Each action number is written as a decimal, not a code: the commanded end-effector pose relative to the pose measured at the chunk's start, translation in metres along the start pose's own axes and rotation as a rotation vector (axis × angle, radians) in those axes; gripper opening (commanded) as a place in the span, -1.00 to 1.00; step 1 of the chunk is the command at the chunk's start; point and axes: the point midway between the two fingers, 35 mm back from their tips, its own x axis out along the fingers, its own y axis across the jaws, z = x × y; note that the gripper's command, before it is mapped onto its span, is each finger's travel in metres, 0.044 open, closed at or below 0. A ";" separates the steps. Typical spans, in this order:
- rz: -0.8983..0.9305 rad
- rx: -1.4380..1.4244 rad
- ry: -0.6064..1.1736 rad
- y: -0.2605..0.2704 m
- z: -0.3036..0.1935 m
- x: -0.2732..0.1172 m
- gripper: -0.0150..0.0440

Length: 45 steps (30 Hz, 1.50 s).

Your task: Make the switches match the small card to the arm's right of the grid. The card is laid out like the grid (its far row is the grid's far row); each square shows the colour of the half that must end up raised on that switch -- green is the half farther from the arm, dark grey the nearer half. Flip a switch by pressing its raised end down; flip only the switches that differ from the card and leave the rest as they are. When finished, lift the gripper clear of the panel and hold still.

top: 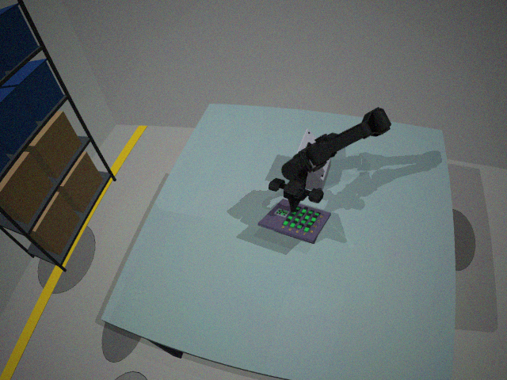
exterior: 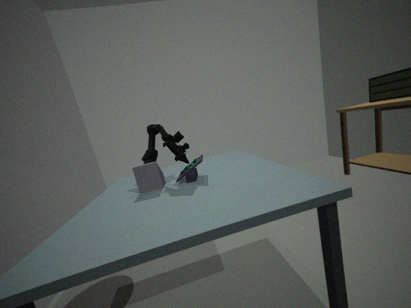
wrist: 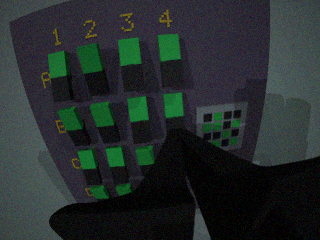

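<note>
The purple panel (top: 268, 223) (wrist: 220, 50) holds green and dark switches, rows A to D. In the wrist view, the A2 (wrist: 90, 59), B1 (wrist: 70, 119), B2 (wrist: 102, 115) and C3 (wrist: 145, 155) switches show a duller green and tilt differently from brighter ones such as A1 (wrist: 58, 64) and B3 (wrist: 138, 109). My gripper (top: 293, 210) (exterior: 188, 162) (wrist: 176, 134) is shut and empty, its tips at the near, dark half of switch B4 (wrist: 174, 105); contact cannot be told. It hides C4 and most of row D. The card (top: 281, 212) (wrist: 199, 118) has its near left corner hidden.
A pale lavender block (top: 306, 140) (exterior: 149, 177) stands on the light blue table (top: 245, 306) (exterior: 199, 212), close to the arm and beside the panel. A shelf (top: 55, 74) with blue and brown boxes stands off the table. A wooden bench (exterior: 375, 103) stands farther off.
</note>
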 end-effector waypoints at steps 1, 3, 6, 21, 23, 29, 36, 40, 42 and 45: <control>-0.004 0.014 0.008 -0.002 -0.004 0.006 -0.49; -0.004 0.014 0.008 -0.002 -0.004 0.009 -0.49; -0.004 0.014 0.008 -0.002 -0.004 0.011 -0.49; -0.004 0.014 0.008 -0.002 -0.004 0.011 -0.49; -0.004 0.014 0.008 -0.002 -0.004 0.011 -0.49; -0.004 0.014 0.008 -0.002 -0.004 0.011 -0.49; -0.004 0.014 0.008 -0.002 -0.004 0.012 -0.49; -0.004 0.014 0.008 -0.002 -0.004 0.013 -0.49; -0.004 0.014 0.008 -0.002 -0.004 0.013 -0.49; -0.004 0.014 0.008 -0.002 -0.004 0.014 -0.49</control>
